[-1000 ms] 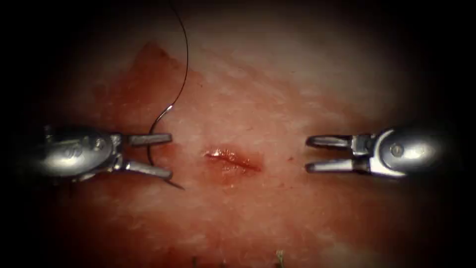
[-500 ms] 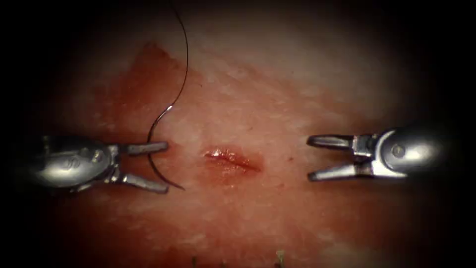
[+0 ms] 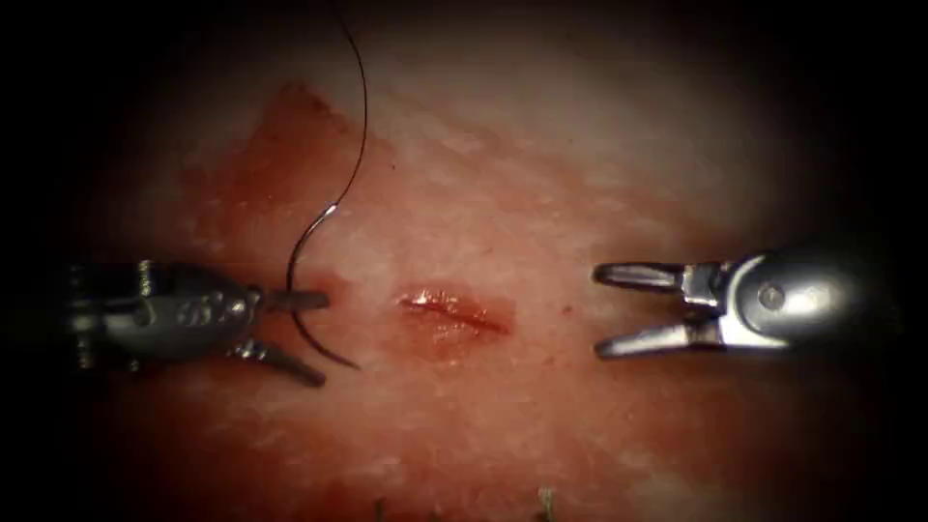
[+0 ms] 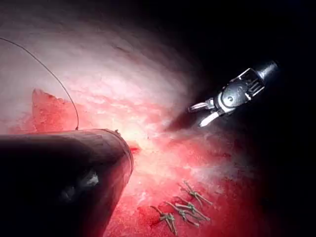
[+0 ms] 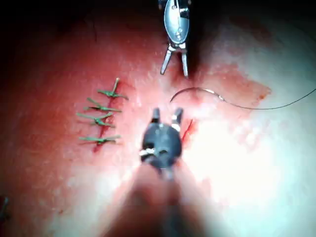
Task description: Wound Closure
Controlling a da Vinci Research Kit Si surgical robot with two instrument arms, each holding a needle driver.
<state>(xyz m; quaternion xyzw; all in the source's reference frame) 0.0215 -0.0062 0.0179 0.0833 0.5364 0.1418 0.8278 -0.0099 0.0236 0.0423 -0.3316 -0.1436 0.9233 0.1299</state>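
The needle [image 3: 307, 290] lies on the tissue [image 3: 541, 193] left of the cut [image 3: 454, 309], not stuck in; its thread [image 3: 360, 106] runs up and away; the left tool [image 3: 302, 333] has its fingers spread wide around the needle's middle, holding nothing; the right tool [image 3: 609, 311], right of the cut, is wide too, empty.

Needle [image 3: 302, 290] loose on tissue [image 3: 580, 174], left of cut [image 3: 454, 309]; both tools empty.
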